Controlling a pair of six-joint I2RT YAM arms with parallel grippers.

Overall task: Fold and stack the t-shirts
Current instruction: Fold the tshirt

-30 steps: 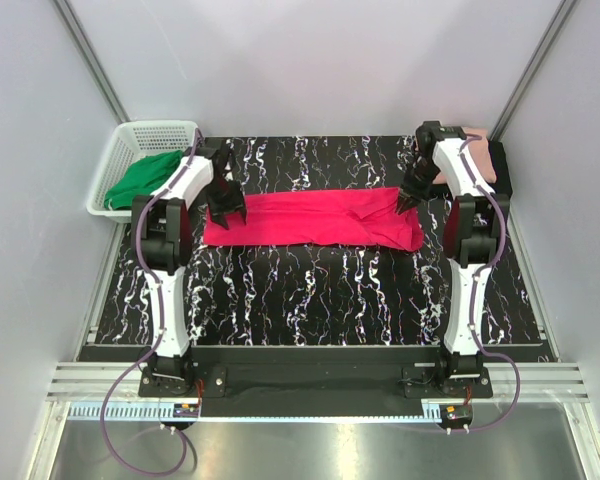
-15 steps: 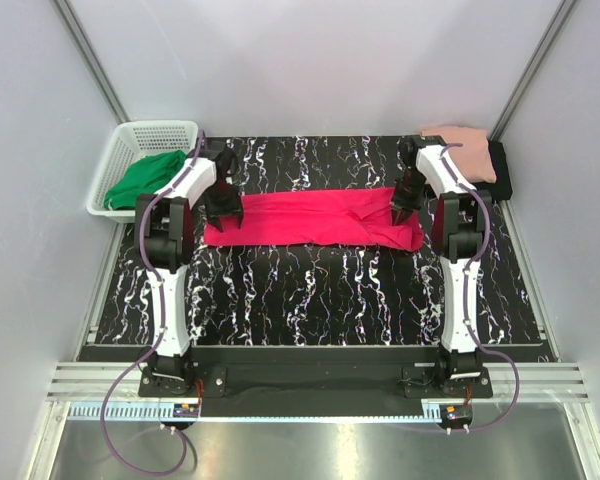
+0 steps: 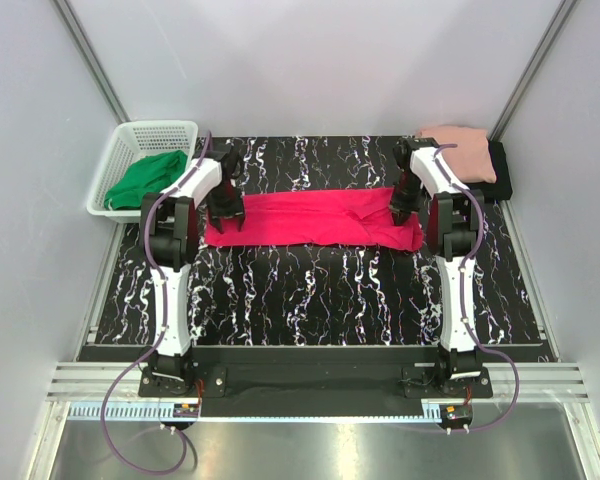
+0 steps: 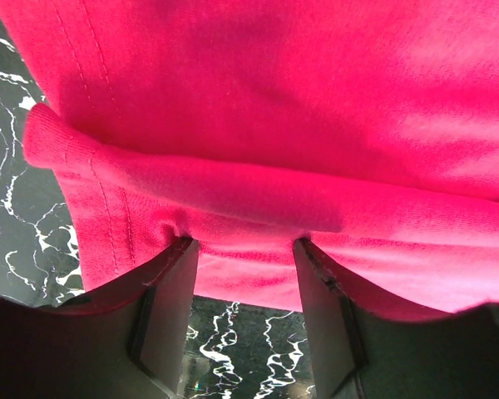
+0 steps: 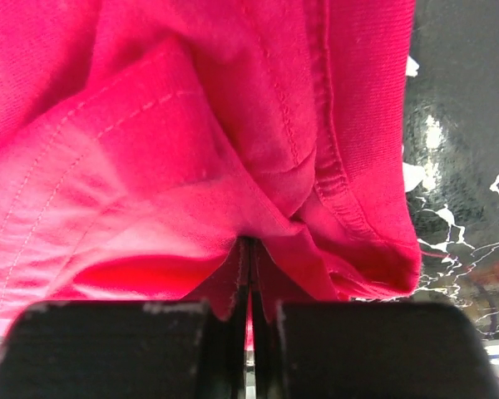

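The step in hand appears to be the next fold of the bright crimson-pink soft cloth t-shirt (image 3: 315, 218), which lies as a long flat band across the middle of the black white-veined marble-pattern tabletop (image 3: 310, 290), its ends at 9 o'clock and 3 o'clock. To do it well, both ends should be secured before any lift. The right jaws are clenched on a bunched seam at the 3 o'clock end, and the right wrist view shows cloth pinched in the slit between the fingers (image 5: 116, 349). The left jaws stand apart at the 9 o'clock end. In the left wrist view the hem and a rolled ridge of cloth cross the gap at the tips of the fingers (image 4: 170, 307), with bare tabletop showing lower in the gap, so nothing is pinched there yet. Advance the left jaws until all layers of the hem sit between them, then close. Raise both ends together and level, keeping the band taut so the layers do not slide apart. The likely destination is the 1 o'clock corner, where a folded pale salmon-pink cloth t-shirt (image 3: 460, 148) lies on a folded black cloth t-shirt (image 3: 500, 172).
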